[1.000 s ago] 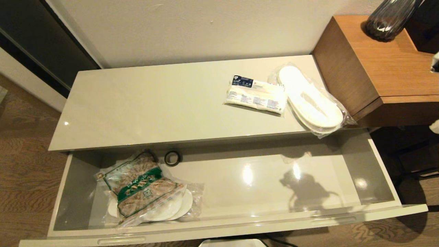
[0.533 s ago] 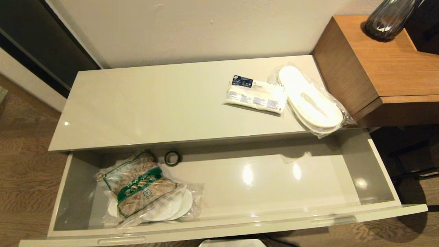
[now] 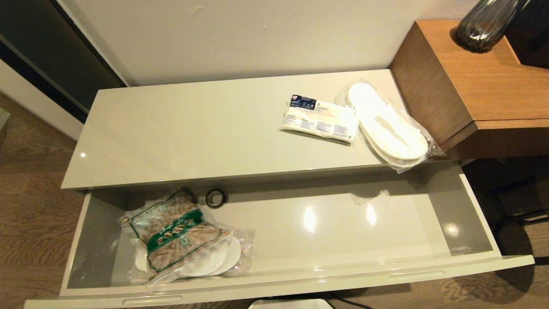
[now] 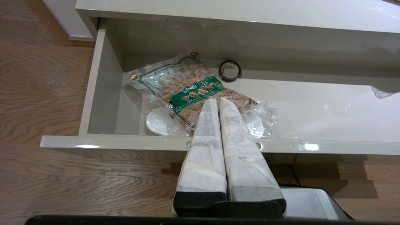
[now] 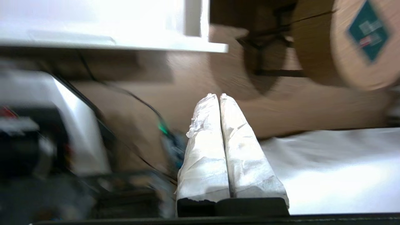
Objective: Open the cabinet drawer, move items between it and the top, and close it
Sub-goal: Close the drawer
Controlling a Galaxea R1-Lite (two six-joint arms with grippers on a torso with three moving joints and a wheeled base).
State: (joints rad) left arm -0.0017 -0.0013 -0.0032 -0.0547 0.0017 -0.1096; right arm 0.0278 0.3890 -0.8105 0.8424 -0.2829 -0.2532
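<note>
The cabinet drawer (image 3: 300,281) stands pulled fully out below the top (image 3: 193,133). On the top's right part lie the white packet with the dark blue label (image 3: 319,119) and, touching it, wrapped white slippers (image 3: 388,124) that overhang the front edge. More wrapped white slippers (image 3: 214,262) lie in the drawer's left part under a green-labelled bag (image 3: 173,234). Neither arm shows in the head view. My left gripper (image 4: 217,100) is shut and empty, low before the drawer front (image 4: 312,146). My right gripper (image 5: 218,95) is shut and empty, low over the floor near the drawer's right end (image 5: 125,43).
A small black ring (image 3: 215,197) sits at the drawer's back beside the bag. A taller wood-grain block (image 3: 480,81) with a dark glass vase (image 3: 484,21) adjoins the top on the right. A round wooden piece (image 5: 353,47) stands on the floor beyond the right gripper.
The right arm has left the head view at the right edge, and its shadow on the drawer's right floor is gone. The items and the drawer have not moved.
</note>
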